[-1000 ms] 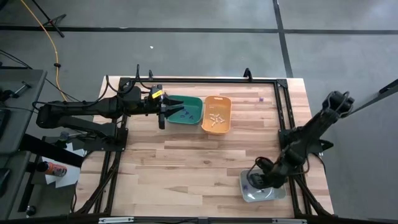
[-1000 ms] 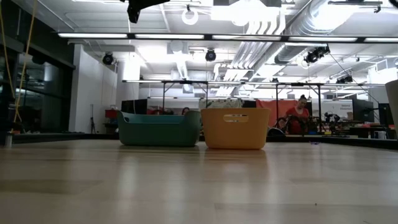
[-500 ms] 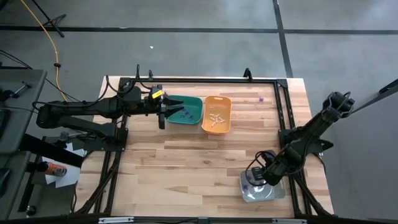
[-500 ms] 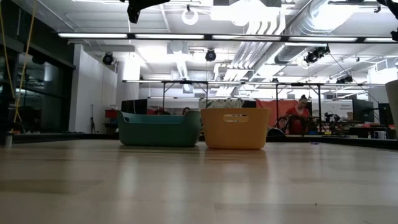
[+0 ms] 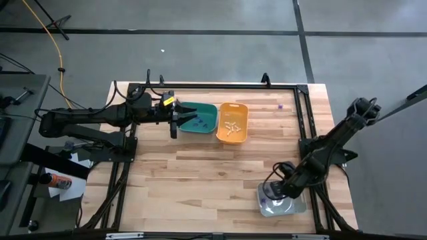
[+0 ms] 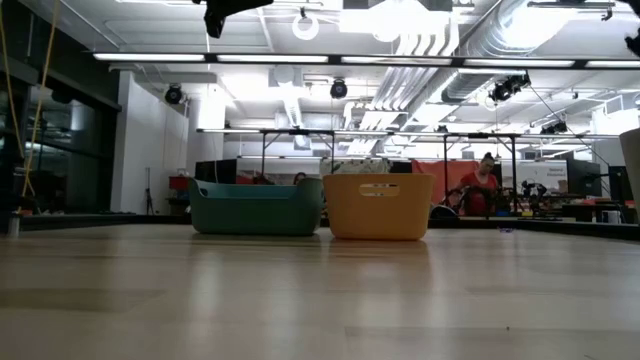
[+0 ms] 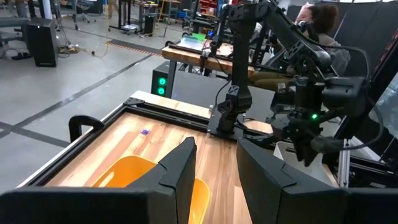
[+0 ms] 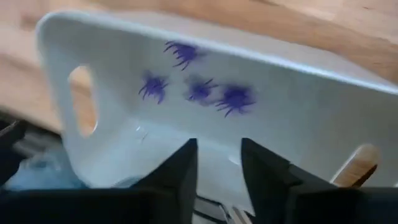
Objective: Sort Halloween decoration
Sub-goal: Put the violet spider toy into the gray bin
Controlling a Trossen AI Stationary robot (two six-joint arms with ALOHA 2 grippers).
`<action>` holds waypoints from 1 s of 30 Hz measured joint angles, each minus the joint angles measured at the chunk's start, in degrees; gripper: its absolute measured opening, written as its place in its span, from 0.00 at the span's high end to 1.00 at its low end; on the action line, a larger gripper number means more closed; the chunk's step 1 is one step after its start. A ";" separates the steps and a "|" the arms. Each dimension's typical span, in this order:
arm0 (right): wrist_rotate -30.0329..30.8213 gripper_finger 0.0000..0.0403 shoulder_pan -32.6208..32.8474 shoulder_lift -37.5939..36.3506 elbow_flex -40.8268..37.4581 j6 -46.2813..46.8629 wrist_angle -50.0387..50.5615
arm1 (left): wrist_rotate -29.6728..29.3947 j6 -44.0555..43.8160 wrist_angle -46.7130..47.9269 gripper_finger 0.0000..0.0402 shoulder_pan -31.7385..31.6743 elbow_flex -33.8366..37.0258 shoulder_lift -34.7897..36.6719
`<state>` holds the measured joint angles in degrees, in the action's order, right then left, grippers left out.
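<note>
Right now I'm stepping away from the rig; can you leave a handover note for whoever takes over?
Left gripper: open, empty, at the green bin.
Right gripper: open, empty, over the grey bin.
Purple spiders: four lie in the grey bin; a few dark pieces in the green bin.
Cream pieces: in the orange bin.
Left: one purple trinket loose on the table's far right; it goes with the grey bin's spiders.
</note>
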<state>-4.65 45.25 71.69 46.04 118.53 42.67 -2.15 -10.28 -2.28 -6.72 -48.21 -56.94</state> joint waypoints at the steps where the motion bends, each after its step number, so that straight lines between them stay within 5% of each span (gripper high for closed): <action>1: 0.50 0.68 0.00 -0.56 0.00 -1.36 -1.19 | -0.02 0.00 0.07 0.73 0.02 0.00 0.02; 6: 13.14 0.58 -1.43 -5.18 0.00 -13.60 -13.03 | -0.02 1.33 1.68 0.73 0.00 0.00 0.00; 9: 23.38 0.58 -5.34 -7.77 0.09 -27.12 -20.95 | -0.02 1.42 1.84 0.73 0.02 0.00 0.01; 12: 27.42 0.57 -12.19 -9.34 0.09 -42.30 -27.69 | -0.02 1.57 1.70 0.73 0.00 0.00 0.00; 22: 18.58 0.57 -37.44 -6.52 0.09 -76.46 -53.95 | -0.25 -2.09 0.90 0.73 0.04 0.00 0.00; 30: 11.87 0.57 -43.37 -1.30 0.07 -88.03 -69.68 | 3.61 -4.64 0.55 0.73 0.04 0.00 0.00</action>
<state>7.22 1.89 70.39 46.11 30.51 -27.01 1.45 -14.93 -1.74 -6.68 -48.21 -56.95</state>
